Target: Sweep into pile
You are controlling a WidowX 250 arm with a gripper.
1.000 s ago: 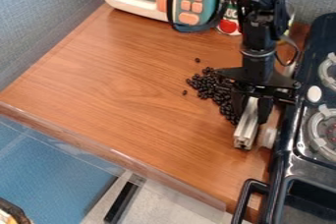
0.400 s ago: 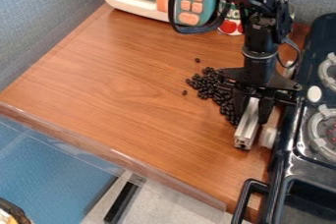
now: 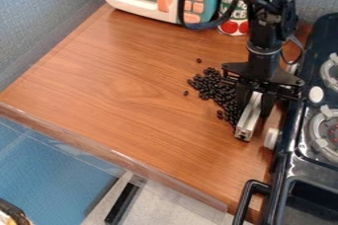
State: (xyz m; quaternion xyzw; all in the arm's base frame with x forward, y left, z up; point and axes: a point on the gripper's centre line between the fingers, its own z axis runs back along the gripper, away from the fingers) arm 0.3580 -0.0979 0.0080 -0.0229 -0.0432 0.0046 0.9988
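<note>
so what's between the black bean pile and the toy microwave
One stray bean on otherwise bare wooden tabletop, as the camera view shows.

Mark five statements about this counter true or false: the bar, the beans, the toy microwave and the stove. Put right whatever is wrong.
1. The black two-finger gripper holds a silver-coloured, straight-edged bar. True.
2. Every small black bean lies within the heap. False: two single beans lie apart from the heap.
3. The white, teal and orange toy microwave stands at the far side of the brown wooden counter. True.
4. The black stove with round burners is at the left of the view. False: the stove is at the right.
5. The bar lies across one of the burners. False: it is over the counter, next to the heap.
</note>
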